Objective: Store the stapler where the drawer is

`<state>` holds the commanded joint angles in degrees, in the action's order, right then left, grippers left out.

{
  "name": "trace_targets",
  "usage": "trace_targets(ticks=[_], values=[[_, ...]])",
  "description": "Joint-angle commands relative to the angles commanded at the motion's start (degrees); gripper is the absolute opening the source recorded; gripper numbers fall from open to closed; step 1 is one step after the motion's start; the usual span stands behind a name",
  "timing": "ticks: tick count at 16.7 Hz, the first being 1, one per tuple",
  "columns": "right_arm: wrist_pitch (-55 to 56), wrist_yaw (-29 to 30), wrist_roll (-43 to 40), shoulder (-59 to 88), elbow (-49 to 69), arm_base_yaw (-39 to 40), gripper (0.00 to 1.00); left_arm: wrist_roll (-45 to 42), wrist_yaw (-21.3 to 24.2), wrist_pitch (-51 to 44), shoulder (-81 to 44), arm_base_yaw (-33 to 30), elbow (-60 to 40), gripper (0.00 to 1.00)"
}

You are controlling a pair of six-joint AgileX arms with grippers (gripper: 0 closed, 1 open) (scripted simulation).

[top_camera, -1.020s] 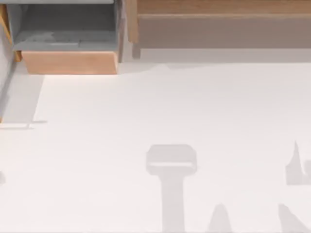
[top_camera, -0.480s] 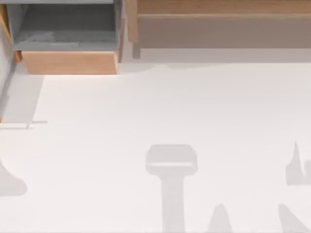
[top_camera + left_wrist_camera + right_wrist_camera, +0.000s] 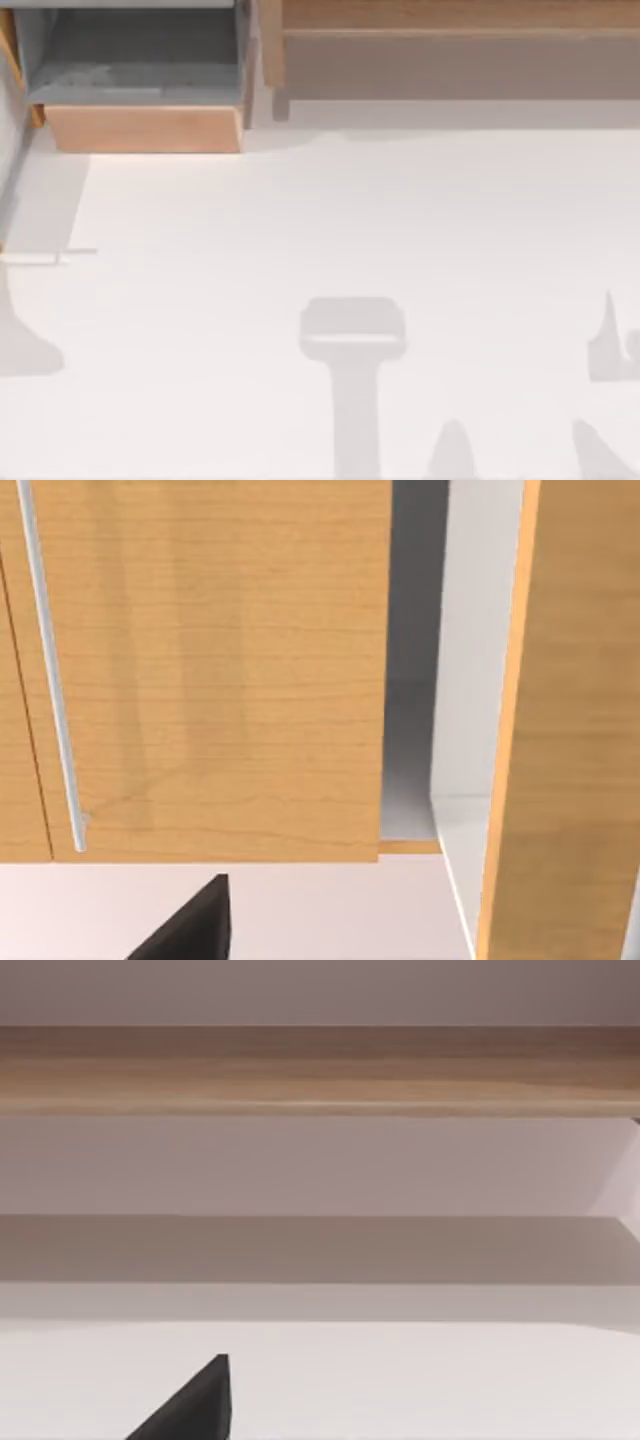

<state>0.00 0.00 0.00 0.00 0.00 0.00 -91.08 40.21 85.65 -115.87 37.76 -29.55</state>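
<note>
Drawer (image 3: 140, 90) sits open at the desk's (image 3: 330, 220) far left corner, tan front panel facing the near edge, grey floor and walls exposed. On that floor I see a pale elongated streak, possibly the stapler (image 3: 130, 91), but I can't tell for certain. The long wooden shelf (image 3: 450, 50) runs along the far edge from just right of the drawer to the far right corner.

Left wrist view: a wooden cabinet front (image 3: 200, 660) with a slim metal handle (image 3: 50, 670), with a dark piece of my left hand (image 3: 190, 925) in front. Right wrist view: the shelf, plus a dark piece of my right hand (image 3: 190, 1405). Can't tell for either hand whether the fingers are apart or together.
</note>
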Motion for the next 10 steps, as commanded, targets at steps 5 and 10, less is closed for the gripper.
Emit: trace_targets(ticks=[5, 10], values=[[0.00, 0.00, 0.00, 0.00, 0.00, 0.00, 1.00, 0.00, 0.00, 0.00, 0.00, 0.00, -0.01, 0.85], [0.00, 0.00, 0.00, 0.00, 0.00, 0.00, 1.00, 0.00, 0.00, 0.00, 0.00, 0.00, -0.01, 0.47]])
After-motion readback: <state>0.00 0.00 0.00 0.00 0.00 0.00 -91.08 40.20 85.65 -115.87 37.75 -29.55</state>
